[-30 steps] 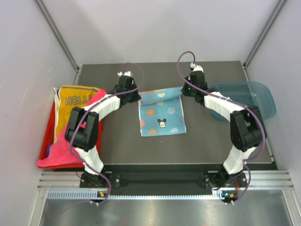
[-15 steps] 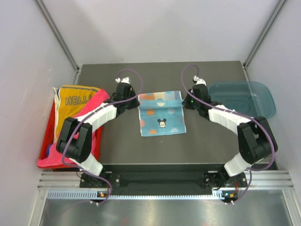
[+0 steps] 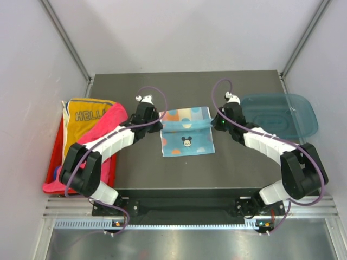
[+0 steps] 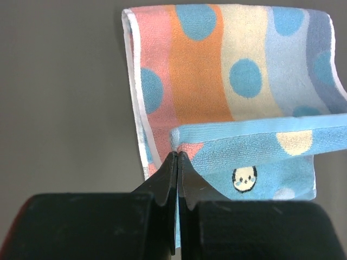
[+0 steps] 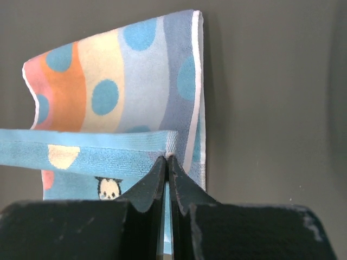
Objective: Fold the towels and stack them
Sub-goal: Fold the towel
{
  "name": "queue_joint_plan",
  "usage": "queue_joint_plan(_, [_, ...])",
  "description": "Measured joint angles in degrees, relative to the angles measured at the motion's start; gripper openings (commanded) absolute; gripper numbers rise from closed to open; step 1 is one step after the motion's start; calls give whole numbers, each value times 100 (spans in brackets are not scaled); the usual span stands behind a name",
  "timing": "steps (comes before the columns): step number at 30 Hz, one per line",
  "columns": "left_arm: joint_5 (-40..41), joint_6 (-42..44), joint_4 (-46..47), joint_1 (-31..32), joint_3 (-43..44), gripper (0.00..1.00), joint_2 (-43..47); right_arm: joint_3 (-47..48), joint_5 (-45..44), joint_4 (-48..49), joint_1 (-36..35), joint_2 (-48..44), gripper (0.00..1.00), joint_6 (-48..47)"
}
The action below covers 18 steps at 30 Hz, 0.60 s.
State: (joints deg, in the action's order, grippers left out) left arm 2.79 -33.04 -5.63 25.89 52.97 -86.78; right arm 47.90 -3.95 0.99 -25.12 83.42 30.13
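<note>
A light blue dotted towel (image 3: 187, 137) lies in the middle of the dark table, its far edge lifted and drawn toward the near edge. My left gripper (image 3: 159, 122) (image 4: 178, 153) is shut on the towel's far left corner (image 4: 174, 135). My right gripper (image 3: 213, 122) (image 5: 167, 157) is shut on the far right corner (image 5: 171, 142). The striped, dotted underside (image 4: 217, 65) shows beyond the raised edge in both wrist views. A yellow "HELLO" towel (image 3: 84, 122) and a hot pink towel (image 3: 73, 168) lie piled at the left.
The pile at the left rests in a red tray (image 3: 52, 172). A translucent teal bin (image 3: 284, 114) sits at the right, close behind my right arm. Grey walls enclose the table on three sides.
Both grippers have moved toward the near edge, carrying the towel's far edge with them. The fold has come further over the towel.
</note>
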Motion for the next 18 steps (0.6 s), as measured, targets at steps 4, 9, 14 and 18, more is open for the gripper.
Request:
queue_joint_plan(4, [120, -11, -28, 133, -90, 0, 151, -157, -74, -46, -50, -149, 0, 17])
queue_joint_plan(9, [251, -28, -105, 245, -168, 0, 337, -308, -114, -81, -94, -387, 0, 55])
queue_joint_plan(14, [308, -31, -212, 308, -352, 0, 595, -455, -157, -109, -188, -612, 0, 103])
queue_joint_plan(18, [310, -33, -260, 334, -435, 0, 708, -623, -164, -103, -251, -695, 0, 168])
